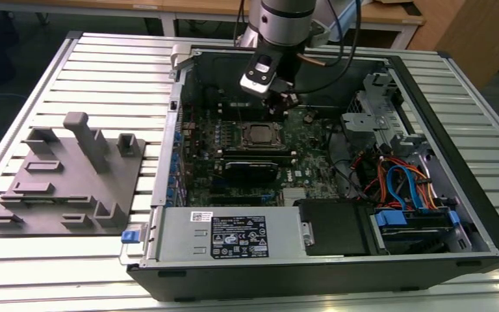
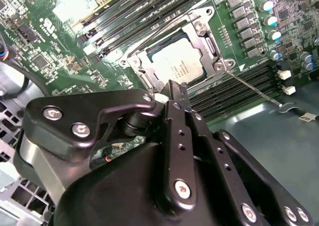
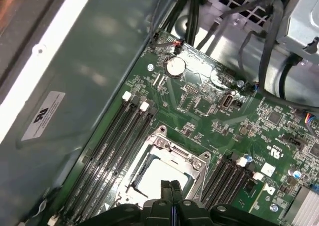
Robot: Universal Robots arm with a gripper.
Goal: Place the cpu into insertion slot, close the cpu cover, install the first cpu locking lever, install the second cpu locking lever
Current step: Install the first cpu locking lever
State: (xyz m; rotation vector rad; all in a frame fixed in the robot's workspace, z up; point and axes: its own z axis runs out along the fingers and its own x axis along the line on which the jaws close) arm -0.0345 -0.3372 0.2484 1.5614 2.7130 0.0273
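Hovering just over the cpu (image 2: 178, 64), jaws clenched on nothing; a closed tip suits nudging levers, I'd guess. It's seated on the motherboard (image 2: 60, 61), with the cpu cover (image 2: 208, 46) lying flat around it. One locking lever (image 2: 254, 89) juts free, looks unlatched. My own bulk blocks part of the cover, and I can't make out the other lever.

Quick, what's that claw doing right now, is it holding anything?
Gripper: closed, fingers pressed together with nothing seen between them, close to the cpu in its socket.

Arm (image 1: 282, 19) vertical, gripper (image 3: 171, 186) downward, fingertips together.
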